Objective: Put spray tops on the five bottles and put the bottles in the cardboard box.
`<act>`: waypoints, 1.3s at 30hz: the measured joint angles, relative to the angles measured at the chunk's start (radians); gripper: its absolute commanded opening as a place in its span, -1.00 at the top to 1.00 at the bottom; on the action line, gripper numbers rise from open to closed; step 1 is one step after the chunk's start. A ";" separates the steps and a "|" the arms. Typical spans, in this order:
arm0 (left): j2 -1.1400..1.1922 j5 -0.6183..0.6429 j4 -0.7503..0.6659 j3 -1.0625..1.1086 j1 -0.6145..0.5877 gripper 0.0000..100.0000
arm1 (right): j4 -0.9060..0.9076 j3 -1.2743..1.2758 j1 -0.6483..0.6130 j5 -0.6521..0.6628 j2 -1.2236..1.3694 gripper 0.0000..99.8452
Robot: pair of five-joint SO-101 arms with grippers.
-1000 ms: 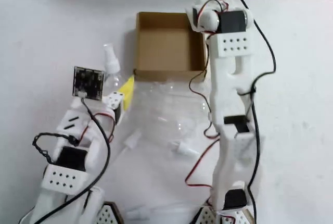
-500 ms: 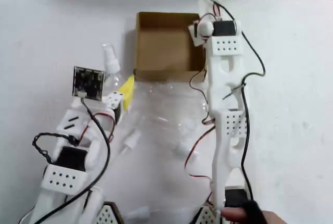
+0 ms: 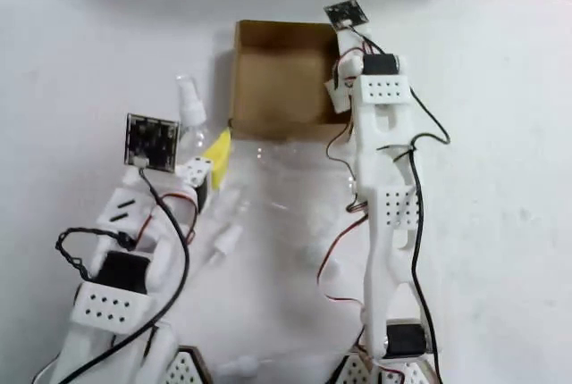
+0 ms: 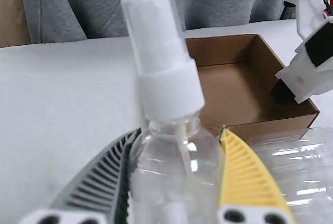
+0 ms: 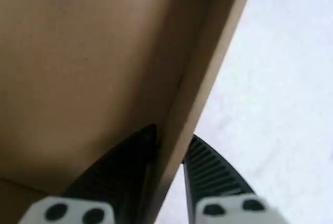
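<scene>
A clear bottle [image 4: 174,174] with a white spray top [image 4: 164,62] stands upright between the grey and yellow fingers of my left gripper [image 4: 180,130], which is shut on it. From above, this bottle [image 3: 190,121] stands just left of the cardboard box [image 3: 281,80], with the left gripper [image 3: 201,147] at its near side. My right gripper [image 5: 171,135] straddles the box's right wall [image 5: 203,62], one finger inside and one outside, closed on the cardboard. The right gripper [image 3: 338,89] sits at the box's right edge. The box floor [image 4: 229,88] is bare.
Several clear capless bottles [image 3: 286,183] lie on the table between the arms, just in front of the box. A loose spray top [image 3: 228,241] lies near the left arm, another [image 3: 241,366] at the front edge. The white table stretches wide on both sides.
The right arm drew back from beyond the box and lowered its gripper onto the box's right wall. A hand briefly showed at that arm's base and is gone. The left arm kept still.
</scene>
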 measured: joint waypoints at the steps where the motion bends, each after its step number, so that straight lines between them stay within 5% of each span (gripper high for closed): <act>1: 0.000 0.000 0.000 0.000 0.000 0.87 | 0.028 -0.003 0.000 -0.002 0.000 0.97; 10: 0.000 0.000 0.000 0.000 -0.005 0.87 | 0.219 -0.008 -0.032 0.184 -0.038 0.97; 19: 0.000 0.000 0.000 0.000 -0.005 0.87 | 0.292 -0.008 -0.055 0.210 -0.041 0.97; 30: 0.002 0.000 0.000 0.000 -0.005 0.87 | 0.293 -0.008 -0.028 -0.132 -0.041 0.97; 39: 0.002 0.000 0.000 0.000 -0.005 0.87 | 0.293 0.232 -0.009 -0.178 -0.183 0.97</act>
